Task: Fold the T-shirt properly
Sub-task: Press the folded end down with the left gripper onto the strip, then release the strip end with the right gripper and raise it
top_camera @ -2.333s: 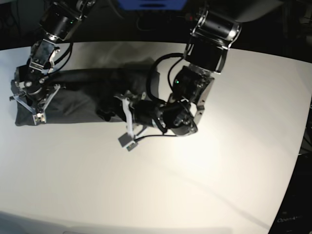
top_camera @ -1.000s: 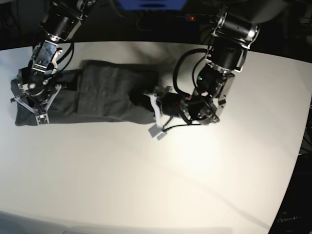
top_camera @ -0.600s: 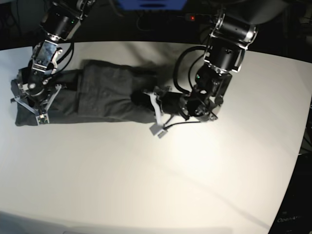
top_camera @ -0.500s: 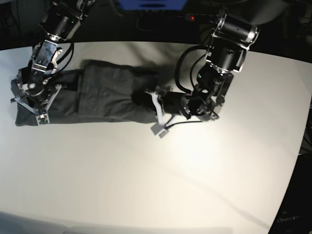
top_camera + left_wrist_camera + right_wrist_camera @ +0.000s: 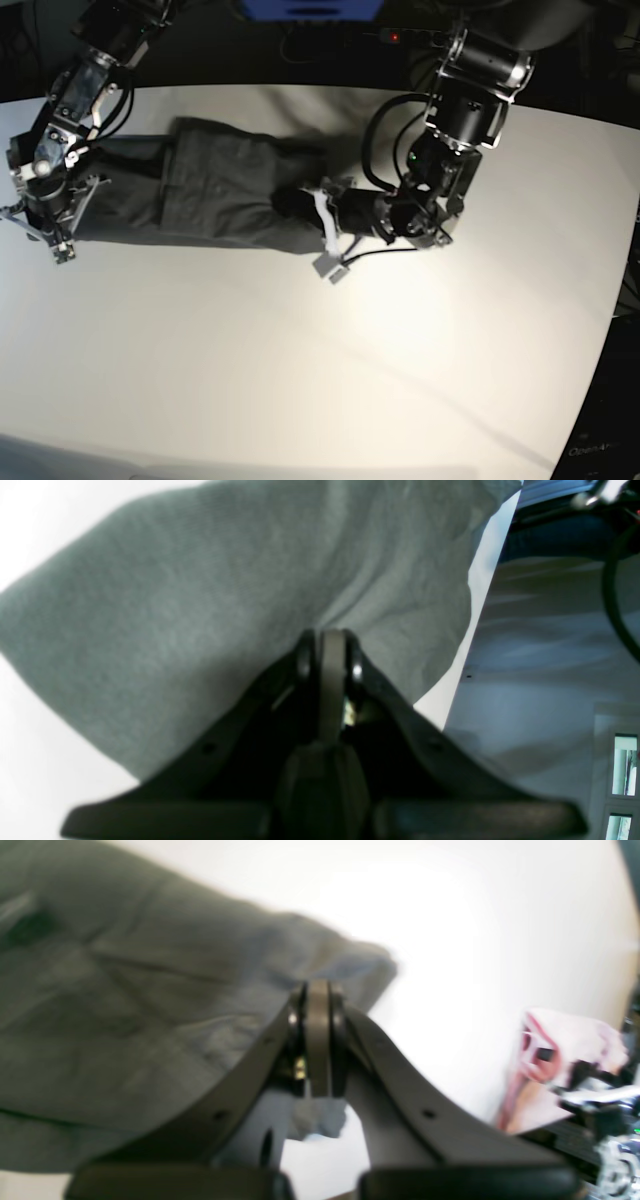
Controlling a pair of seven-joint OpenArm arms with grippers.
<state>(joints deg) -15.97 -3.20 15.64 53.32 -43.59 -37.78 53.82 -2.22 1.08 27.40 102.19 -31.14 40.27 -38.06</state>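
On one table (image 5: 300, 380), one T-shirt (image 5: 215, 190), two arms.

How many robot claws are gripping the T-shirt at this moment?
2. The left claw is shut on the T-shirt at its end toward the table's middle; the right claw is shut on the opposite end.

White table (image 5: 400, 380), dark surroundings beyond.

Only one piece of writing shows: small pale lettering on the dark surface (image 5: 600, 450) at the lower right corner of the base view. It seems to begin "OpenArm", but it is too small and cut off to read with certainty. The two wrist views carry no legible text.
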